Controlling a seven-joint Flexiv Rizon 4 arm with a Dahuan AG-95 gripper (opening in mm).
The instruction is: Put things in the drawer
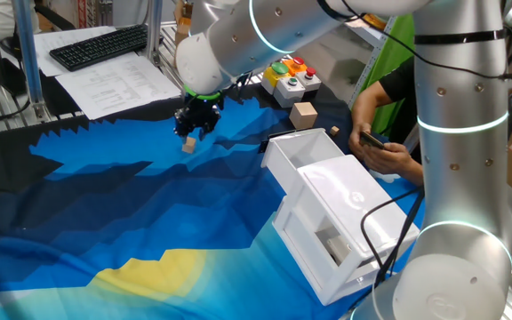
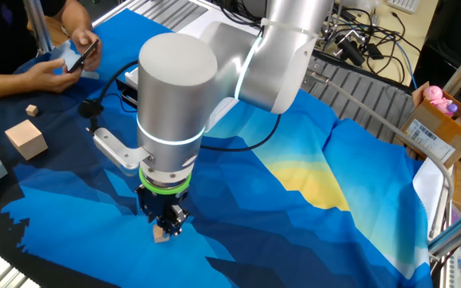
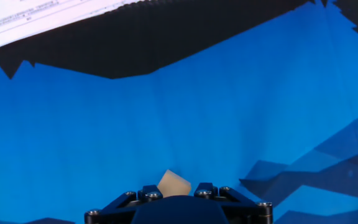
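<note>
The arm has a smooth, satin grey metal-looking shell that catches soft highlights, with a glossy green ring above the matt black claw. The small block at the claw looks like pale raw wood, matt, as does the larger cube. The cabinet is glossy white plastic with bright reflections. The counter is covered by a printed cloth in blue and yellow, smooth and matt, faintly creased. Paper sheets lie matt white under a black plastic keyboard.

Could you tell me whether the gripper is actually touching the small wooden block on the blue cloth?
Cannot tell. In both fixed views the gripper sits directly over the small block, hiding any contact or gap.
</note>
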